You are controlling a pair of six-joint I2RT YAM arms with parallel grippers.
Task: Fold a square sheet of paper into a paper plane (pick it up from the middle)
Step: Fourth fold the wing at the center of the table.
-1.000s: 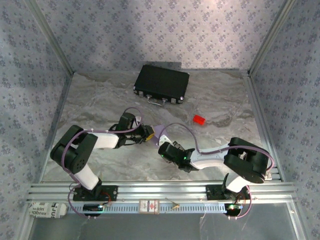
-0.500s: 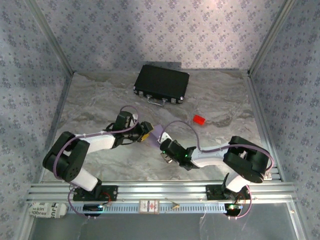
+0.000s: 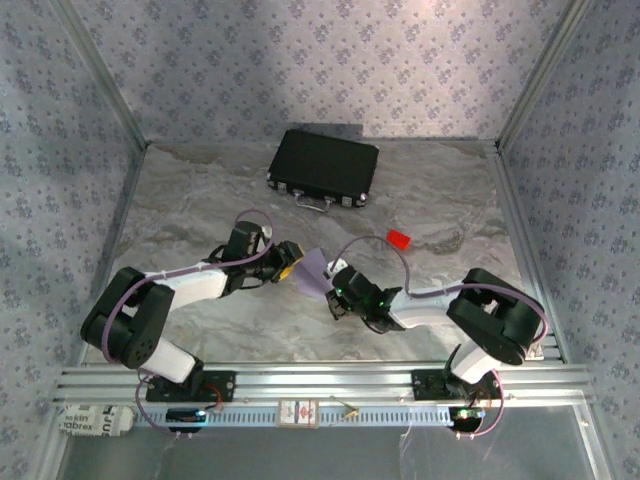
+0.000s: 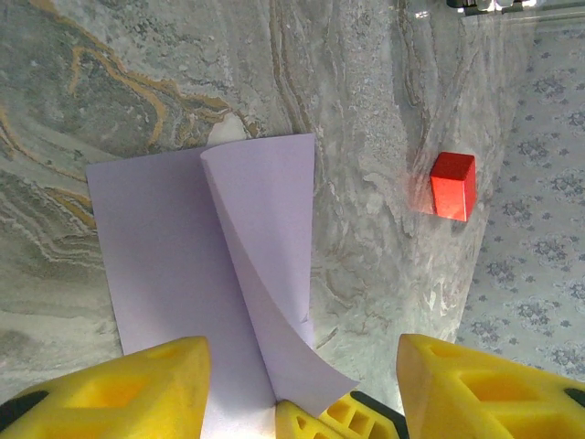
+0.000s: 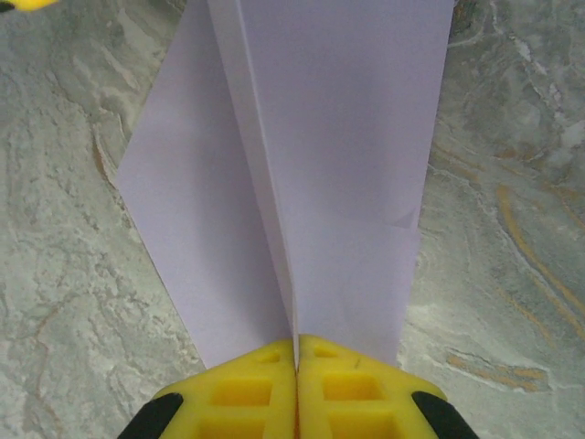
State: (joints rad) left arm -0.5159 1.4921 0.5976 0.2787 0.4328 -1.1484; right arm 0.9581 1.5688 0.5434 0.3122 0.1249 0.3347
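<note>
The square sheet of paper (image 3: 314,266), pale lilac, lies folded on the marble table, a part-folded paper plane with its centre crease standing up. My right gripper (image 5: 297,352) is shut on the near end of that crease, and the paper (image 5: 347,165) stretches away from its yellow fingers. My left gripper (image 4: 302,389) is open, with one finger (image 4: 110,389) over the flat side of the paper (image 4: 174,265) and the other finger (image 4: 494,384) over bare table. The curled flap rises between them without touching either. Seen from above, the left gripper (image 3: 288,268) and the right gripper (image 3: 334,285) face each other across the sheet.
A small red block (image 3: 399,239) sits right of the paper, also visible in the left wrist view as the red block (image 4: 452,186). A black case (image 3: 323,167) lies at the back. Patterned walls enclose the table, and an aluminium rail (image 3: 320,380) runs along the near edge.
My left gripper has opened and let go of the paper, and its arm has drawn back slightly. The right gripper, still shut on the crease, has turned slightly.
</note>
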